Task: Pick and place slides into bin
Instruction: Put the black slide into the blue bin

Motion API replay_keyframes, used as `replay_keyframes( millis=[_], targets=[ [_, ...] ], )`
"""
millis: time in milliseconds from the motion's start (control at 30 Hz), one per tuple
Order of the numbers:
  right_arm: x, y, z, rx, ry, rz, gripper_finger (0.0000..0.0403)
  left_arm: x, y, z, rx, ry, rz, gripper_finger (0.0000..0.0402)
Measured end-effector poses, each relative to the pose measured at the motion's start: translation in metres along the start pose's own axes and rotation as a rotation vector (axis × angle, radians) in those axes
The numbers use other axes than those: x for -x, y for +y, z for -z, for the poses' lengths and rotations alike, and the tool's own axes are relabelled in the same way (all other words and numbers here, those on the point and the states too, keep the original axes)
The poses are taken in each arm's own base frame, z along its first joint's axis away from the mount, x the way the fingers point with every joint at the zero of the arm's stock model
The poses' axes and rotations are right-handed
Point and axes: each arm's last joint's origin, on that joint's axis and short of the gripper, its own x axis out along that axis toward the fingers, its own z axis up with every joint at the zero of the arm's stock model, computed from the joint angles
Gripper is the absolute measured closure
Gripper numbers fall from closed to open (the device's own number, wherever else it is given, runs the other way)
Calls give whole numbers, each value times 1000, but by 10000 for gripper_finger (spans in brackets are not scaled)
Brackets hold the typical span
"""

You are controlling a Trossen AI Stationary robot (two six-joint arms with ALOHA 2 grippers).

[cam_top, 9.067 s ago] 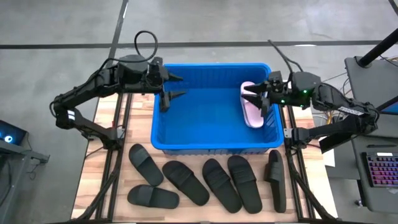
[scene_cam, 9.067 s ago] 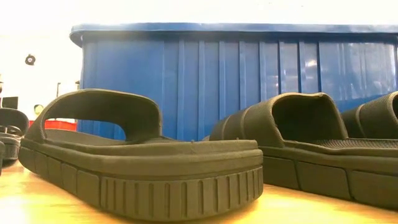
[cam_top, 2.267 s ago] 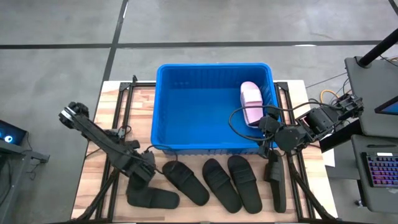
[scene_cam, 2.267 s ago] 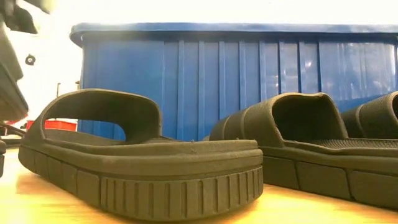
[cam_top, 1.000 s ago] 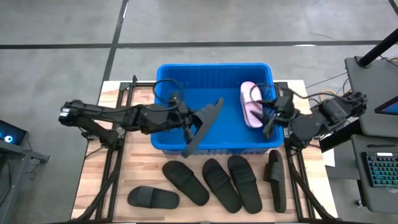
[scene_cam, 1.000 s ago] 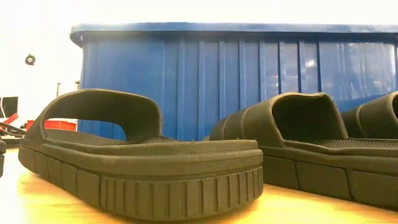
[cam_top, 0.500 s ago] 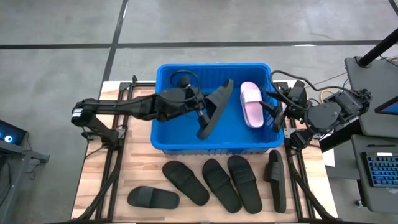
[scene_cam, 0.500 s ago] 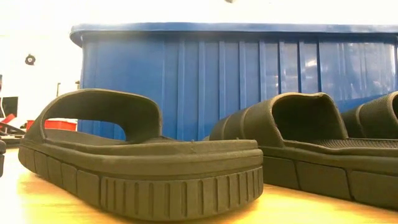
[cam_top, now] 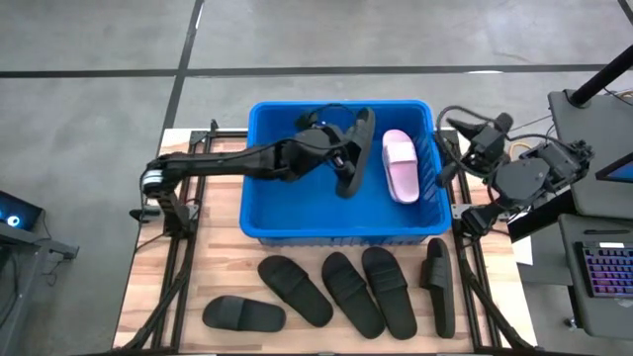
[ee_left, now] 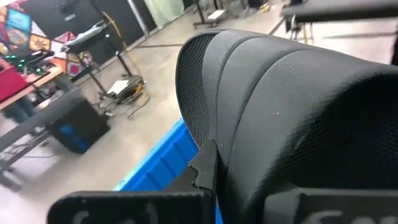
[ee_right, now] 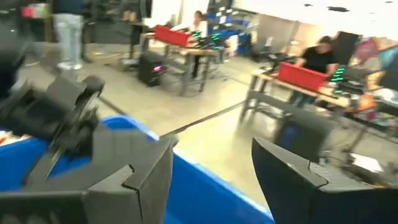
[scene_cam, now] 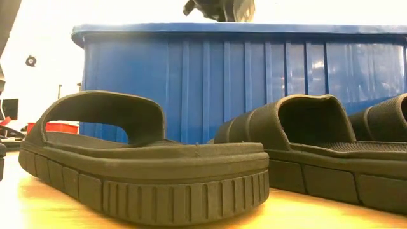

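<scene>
Sandal held over the bin, drop to come

The left gripper [cam_top: 341, 158] reached across the blue bin [cam_top: 259, 213] from the left, its jaws clenched on a black slide [cam_top: 354, 153] that stood on edge, tilted, above the bin's far half. A pink slide [cam_top: 399, 165] already lay inside, just beside it towards the right wall. In the left wrist view the black strap [ee_left: 280, 106] filled most of the frame, with the bin's rim below it.

The right gripper [cam_top: 482, 133] waited off the bin's right side, beyond the rim, its jaws released and holding nothing.

Five more black slides [cam_top: 326, 287] lay in a loose row on the desk [cam_top: 153, 287] in front of the bin, well apart from either arm.

By my reading the step in hand was the placing of this black sandal. The next move called for the left jaws to let go over open floor, clear of the pink one, and then a return for the row on the desk.
</scene>
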Motion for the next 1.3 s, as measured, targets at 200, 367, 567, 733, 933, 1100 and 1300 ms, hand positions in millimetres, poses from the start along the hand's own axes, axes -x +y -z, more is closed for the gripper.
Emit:
replay_keyframes(
  millis=[200,367,567,733,933,1100,1300],
  targets=[
    [1,-12,-4,-84,-3,-24,193,-25,-10,10,-149,66,-46,401],
    [-8,-12,-3,-167,51,-103,193,-32,-9,7,-258,57,-56,401],
    [-29,-9,-1,-171,128,-120,193,-36,-5,6,-292,47,-69,401],
    [-57,12,2,21,189,-149,193,-35,-4,3,-283,33,-73,401],
    [-86,38,5,263,199,-145,193,-35,-3,3,-283,40,-100,401],
    [-95,52,8,332,210,-169,193,-33,-1,1,-317,43,-138,401],
    [-106,71,16,372,248,-283,193,-32,1,-1,-318,39,-147,401]
  ],
)
